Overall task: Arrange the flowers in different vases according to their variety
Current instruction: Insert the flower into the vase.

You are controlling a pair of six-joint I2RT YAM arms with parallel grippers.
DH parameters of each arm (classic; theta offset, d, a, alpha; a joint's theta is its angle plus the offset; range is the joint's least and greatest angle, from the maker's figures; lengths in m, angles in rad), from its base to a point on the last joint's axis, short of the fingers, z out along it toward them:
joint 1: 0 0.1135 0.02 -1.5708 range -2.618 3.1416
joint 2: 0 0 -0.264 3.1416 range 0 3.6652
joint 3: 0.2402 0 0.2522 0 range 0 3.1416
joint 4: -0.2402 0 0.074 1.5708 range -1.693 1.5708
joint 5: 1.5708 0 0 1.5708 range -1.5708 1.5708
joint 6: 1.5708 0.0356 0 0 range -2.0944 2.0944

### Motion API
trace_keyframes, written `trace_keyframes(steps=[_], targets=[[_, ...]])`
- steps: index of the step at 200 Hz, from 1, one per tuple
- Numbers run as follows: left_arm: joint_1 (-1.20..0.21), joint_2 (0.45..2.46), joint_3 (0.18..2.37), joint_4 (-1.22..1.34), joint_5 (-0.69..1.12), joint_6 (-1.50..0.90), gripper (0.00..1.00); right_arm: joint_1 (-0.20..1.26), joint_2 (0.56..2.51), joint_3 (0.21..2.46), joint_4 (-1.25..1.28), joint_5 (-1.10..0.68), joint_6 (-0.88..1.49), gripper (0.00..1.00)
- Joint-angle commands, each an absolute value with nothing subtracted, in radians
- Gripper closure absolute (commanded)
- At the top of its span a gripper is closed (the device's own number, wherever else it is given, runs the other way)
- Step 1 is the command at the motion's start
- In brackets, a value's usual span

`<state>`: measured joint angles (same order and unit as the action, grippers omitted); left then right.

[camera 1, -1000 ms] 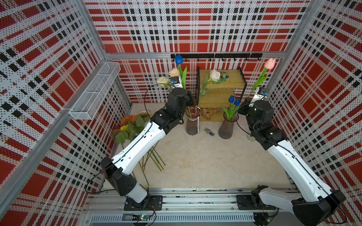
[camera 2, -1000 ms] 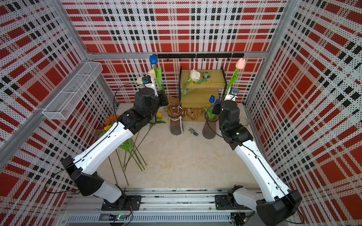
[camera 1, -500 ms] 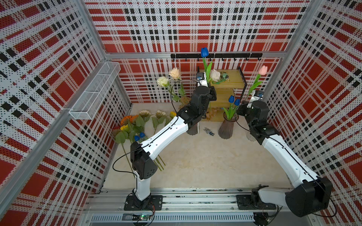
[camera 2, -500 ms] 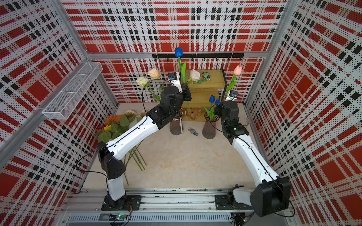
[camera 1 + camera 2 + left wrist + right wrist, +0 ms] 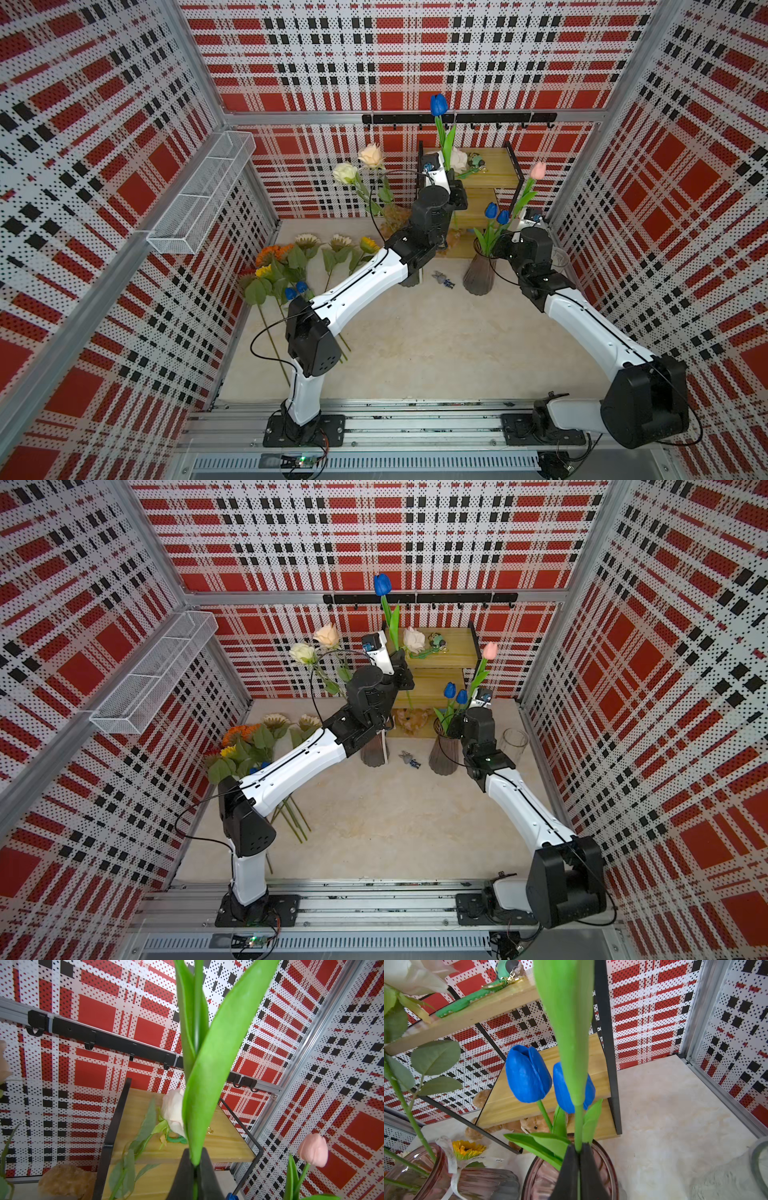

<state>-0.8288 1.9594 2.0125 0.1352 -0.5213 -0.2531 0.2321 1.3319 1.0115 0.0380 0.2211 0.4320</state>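
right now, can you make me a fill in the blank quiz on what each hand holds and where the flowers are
1. The left hand is shut on the stem of a ___ tulip.
2. The right hand holds a pink tulip over the purple vase that has ___ blue tulips in it.
3. The other purple vase holds three pale ___.
4. The sunflowers lie on the ___.

Missing words: blue; two; roses; table

Both end effectors (image 5: pixel 195 1162) (image 5: pixel 579 1153) aloft (jaws together)
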Motion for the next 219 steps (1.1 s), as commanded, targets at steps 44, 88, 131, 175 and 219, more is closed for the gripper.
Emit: trace_keyframes(steps=[44,88,131,175,219], targets=[[-0.842,2.032,2.01,0.245,-0.5,-0.237,1.0,0.225,1.248,0.944,0.025,0.221,0.465,0.48],[-0.858,2.076,2.011,0.293,-0.482,-0.254,1.0,0.227,1.142,0.961,-0.058,0.282,0.465,0.23],[-0.878,2.156,2.054,0.326,-0.466,-0.291,1.0,0.226,1.037,1.004,-0.169,0.367,0.478,0.11],[-0.901,2.255,2.122,0.357,-0.453,-0.306,1.0,0.225,1.009,1.052,-0.23,0.368,0.468,0.08],[-0.918,2.297,2.109,0.413,-0.469,-0.292,1.0,0.225,0.996,1.087,-0.254,0.379,0.442,0.08]])
